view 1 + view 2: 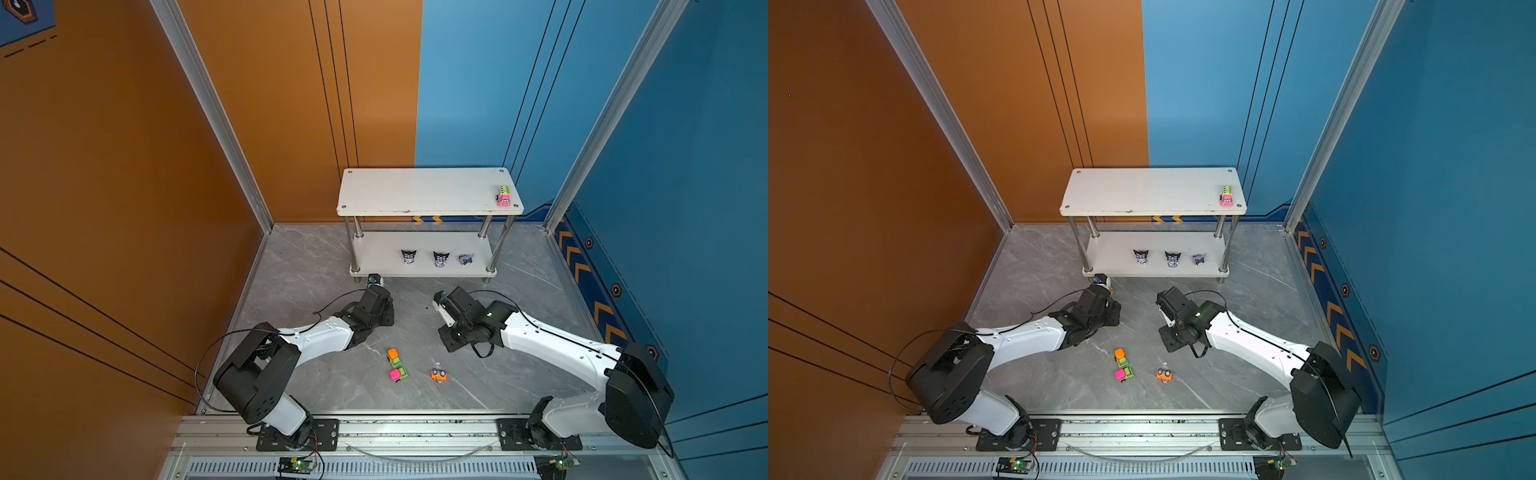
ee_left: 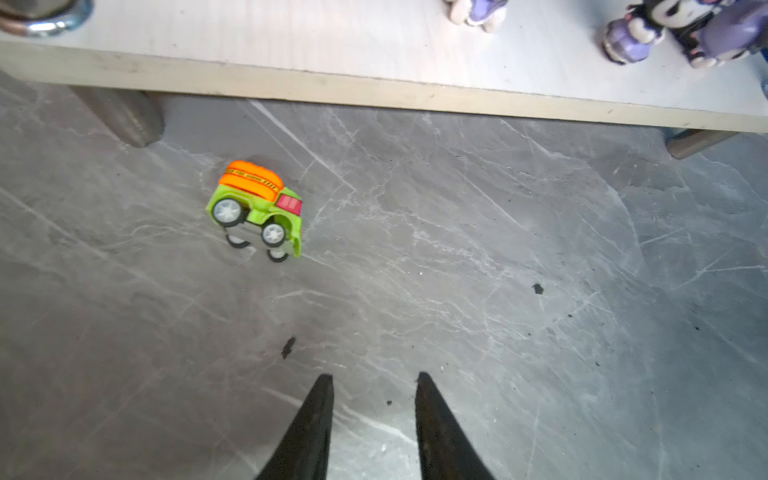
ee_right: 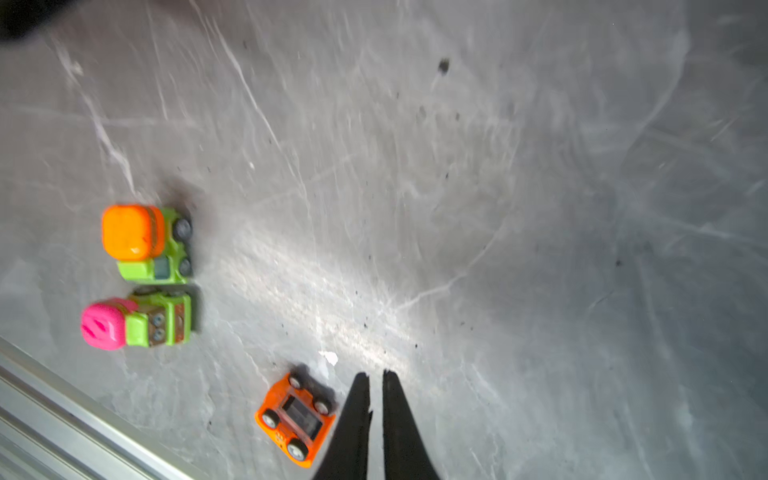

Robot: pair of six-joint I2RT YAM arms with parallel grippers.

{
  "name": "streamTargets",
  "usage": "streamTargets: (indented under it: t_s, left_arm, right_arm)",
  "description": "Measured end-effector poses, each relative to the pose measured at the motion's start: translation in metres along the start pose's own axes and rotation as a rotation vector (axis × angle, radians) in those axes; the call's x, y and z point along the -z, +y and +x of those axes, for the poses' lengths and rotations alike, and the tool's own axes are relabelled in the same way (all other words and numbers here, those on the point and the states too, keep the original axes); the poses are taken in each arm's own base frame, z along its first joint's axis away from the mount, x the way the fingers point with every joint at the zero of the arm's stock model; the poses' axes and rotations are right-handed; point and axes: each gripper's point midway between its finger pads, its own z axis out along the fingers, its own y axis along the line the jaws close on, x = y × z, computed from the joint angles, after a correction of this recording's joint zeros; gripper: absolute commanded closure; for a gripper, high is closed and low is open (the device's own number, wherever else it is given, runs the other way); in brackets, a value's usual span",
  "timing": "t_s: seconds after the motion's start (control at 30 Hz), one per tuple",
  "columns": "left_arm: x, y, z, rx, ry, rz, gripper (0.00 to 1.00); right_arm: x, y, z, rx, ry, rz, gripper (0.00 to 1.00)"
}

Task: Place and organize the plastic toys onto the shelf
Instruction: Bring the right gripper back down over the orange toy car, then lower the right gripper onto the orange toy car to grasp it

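On the floor (image 2: 457,257) before the shelf (image 2: 332,41), a green-orange mixer truck (image 2: 255,208) lay on its side, long axis along its front edge, ahead of my left gripper (image 2: 374,376), spread, empty; right gripper (image 3: 376,372) pressed together beside upturned orange car (image 3: 295,417).

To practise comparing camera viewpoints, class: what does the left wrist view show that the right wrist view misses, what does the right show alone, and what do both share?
Left wrist only: the lower board of the shelf, black-and-lilac figurines on it, an orange-drummed green mixer truck, and the left end effector, fingers apart. Right wrist only: an orange-topped green truck, a pink-topped green truck, an orange car, an aluminium rail, and the right end effector, fingers nearly together. Both: the grey marbled floor; neither end effector holds anything.
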Motion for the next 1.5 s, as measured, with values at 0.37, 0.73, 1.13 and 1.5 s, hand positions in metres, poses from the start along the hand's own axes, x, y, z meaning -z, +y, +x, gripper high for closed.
streamTargets:
  t_s: [0.37,0.73,1.13,1.5]
  left_arm:
    - [-0.005,-0.007,0.008,-0.01,0.031,0.02,0.63]
    - [-0.007,-0.013,0.007,-0.016,0.033,0.031,0.63]
    - [-0.013,-0.01,0.014,-0.02,0.054,0.018,0.63]
    - [-0.023,-0.012,0.018,-0.02,0.074,0.016,0.63]
  right_arm:
    - [-0.011,0.033,0.057,0.087,0.141,-0.024,0.97]
    - [-0.02,0.05,0.061,0.127,0.189,-0.045,0.98]
    - [-0.026,0.048,0.049,0.121,0.191,-0.052,0.98]
    - [-0.03,0.039,0.02,0.032,0.171,-0.13,0.98]
